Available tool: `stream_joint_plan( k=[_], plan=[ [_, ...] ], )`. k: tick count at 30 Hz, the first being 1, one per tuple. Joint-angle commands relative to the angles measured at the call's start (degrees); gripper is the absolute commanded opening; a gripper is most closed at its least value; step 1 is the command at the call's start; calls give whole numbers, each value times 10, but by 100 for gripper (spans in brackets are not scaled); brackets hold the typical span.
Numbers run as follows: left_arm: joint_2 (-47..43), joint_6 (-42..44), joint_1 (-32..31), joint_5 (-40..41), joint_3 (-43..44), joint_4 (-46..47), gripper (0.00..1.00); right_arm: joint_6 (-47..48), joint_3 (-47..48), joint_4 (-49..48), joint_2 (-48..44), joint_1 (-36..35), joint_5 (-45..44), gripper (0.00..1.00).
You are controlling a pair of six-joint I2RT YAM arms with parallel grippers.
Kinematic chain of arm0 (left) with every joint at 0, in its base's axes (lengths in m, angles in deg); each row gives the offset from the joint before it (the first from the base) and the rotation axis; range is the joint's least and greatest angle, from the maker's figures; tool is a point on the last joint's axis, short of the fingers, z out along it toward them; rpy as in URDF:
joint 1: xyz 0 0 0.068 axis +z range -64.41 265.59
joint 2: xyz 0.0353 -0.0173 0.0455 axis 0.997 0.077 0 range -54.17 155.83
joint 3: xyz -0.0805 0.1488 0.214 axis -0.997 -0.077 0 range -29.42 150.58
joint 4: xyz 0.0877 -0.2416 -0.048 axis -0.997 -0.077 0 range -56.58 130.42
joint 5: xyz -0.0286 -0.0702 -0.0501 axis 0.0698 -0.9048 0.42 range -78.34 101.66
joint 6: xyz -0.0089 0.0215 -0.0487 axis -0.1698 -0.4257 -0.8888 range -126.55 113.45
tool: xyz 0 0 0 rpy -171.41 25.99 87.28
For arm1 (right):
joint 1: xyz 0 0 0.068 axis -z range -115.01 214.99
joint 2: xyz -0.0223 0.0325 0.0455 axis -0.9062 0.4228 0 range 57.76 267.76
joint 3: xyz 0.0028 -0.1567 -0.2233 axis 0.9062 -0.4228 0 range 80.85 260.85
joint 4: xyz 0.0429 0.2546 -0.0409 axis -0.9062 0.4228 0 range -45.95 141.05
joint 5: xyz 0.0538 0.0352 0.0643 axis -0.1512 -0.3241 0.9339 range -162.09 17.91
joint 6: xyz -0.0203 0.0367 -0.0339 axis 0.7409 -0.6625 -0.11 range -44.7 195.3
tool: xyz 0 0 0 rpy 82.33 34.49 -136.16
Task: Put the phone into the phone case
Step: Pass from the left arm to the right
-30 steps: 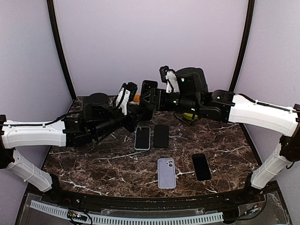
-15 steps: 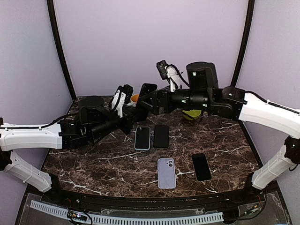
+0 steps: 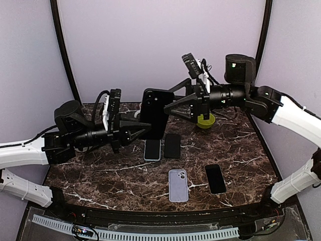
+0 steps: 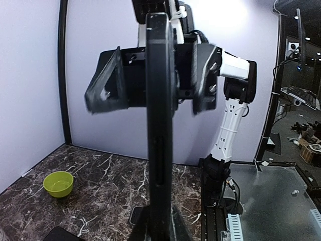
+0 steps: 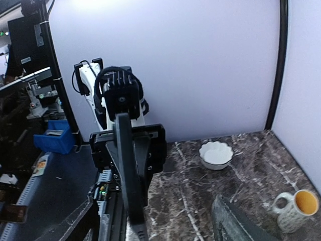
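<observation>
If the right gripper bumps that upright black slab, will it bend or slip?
Probably stiff: the black slab stands straight though the left gripper pinches only its lower end. Held so low, smooth-faced, it may pivot or slip if pushed sideways.

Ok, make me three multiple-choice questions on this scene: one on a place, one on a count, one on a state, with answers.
1. Where is the black slab? A lying flat; B held upright in the air; C out of view.
2. How many handsets lie on the table? A two; B four; C six.
3. The right gripper is: A open; B shut on the slab; C hidden.
Answers: B, the left gripper clamps it above the table; B, two pairs show; A, its fingers stand apart.
</observation>
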Motion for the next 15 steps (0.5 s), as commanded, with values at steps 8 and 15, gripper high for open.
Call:
stream_joint_plan(
  k=[8,15],
  plan=[
    [11,10,-1,-18,34,-25,2,-72,16,-7,23,-13,15,0],
    [-33,223,-6,272,22,-126,79,-300,50,75,14,25,-229,0]
  ],
)
